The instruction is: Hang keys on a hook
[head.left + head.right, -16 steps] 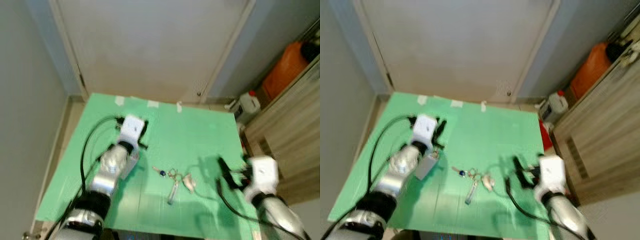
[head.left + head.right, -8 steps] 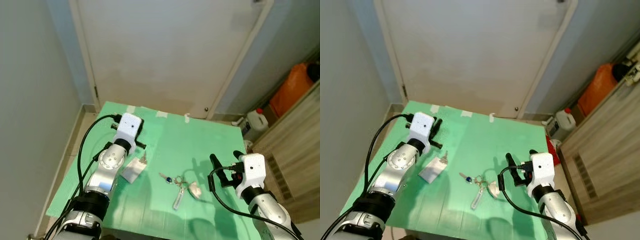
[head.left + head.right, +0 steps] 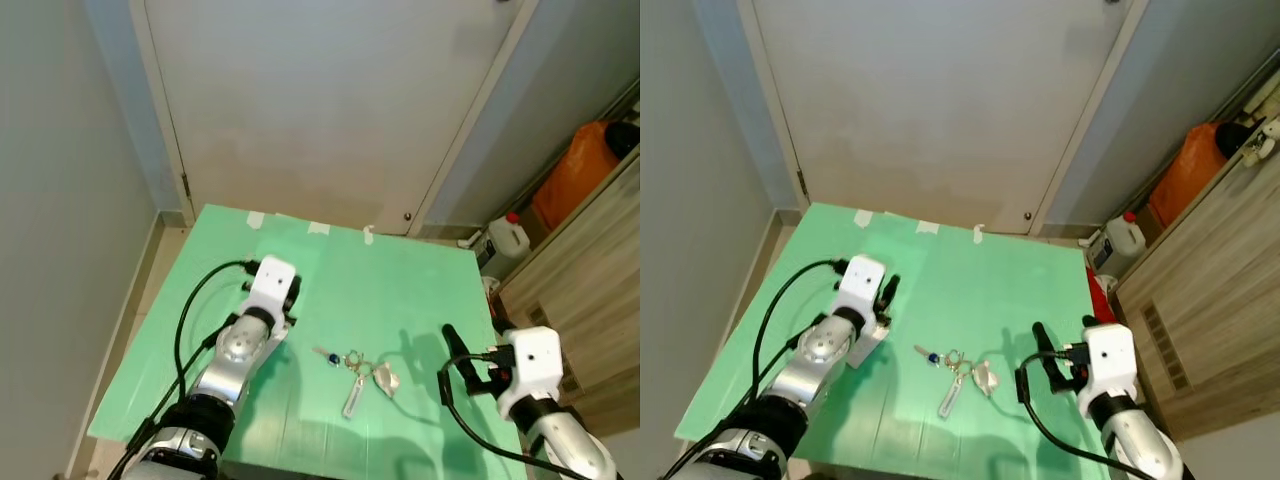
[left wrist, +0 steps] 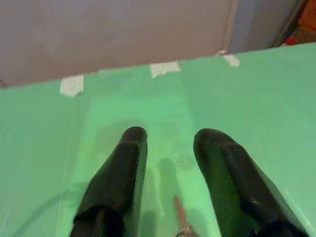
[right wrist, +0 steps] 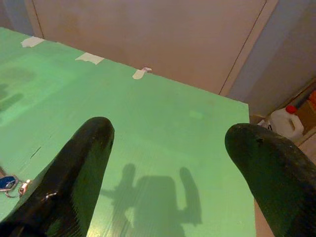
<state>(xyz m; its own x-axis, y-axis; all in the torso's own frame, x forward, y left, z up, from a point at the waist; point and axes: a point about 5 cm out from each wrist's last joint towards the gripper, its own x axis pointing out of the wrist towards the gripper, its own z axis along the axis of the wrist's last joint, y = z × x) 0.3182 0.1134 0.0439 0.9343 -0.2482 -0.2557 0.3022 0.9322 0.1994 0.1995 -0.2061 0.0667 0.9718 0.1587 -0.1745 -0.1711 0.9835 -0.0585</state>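
So: one bunch of keys (image 3: 352,368) lies flat on the green mat (image 3: 400,280), roughly mid-mat toward the near edge, between the two arms. Bunch has one blue-headed key (image 3: 326,354), a couple of metal rings, one long pale fob and one small whitish tag; no writing legible on any of it.

Left gripper (image 4: 170,143) hovers low over the mat, just left of the keys, not touching them; fingers a narrow gap apart, nothing held. A thin metal bit shows between the finger bases in the left wrist view, can't tell what it is.

Right gripper (image 5: 168,143) sits right of the keys, near the mat's right side, jaws spread wide, empty; its shadow falls on the mat.

Three tape strips (image 3: 318,228) along the mat's far edge, by one closed pale door (image 3: 320,100). At right: one white jug w/ red cap (image 3: 505,240), contents not visible, one orange container (image 3: 580,170), one wood-grain cabinet (image 3: 580,290). No labels readable.
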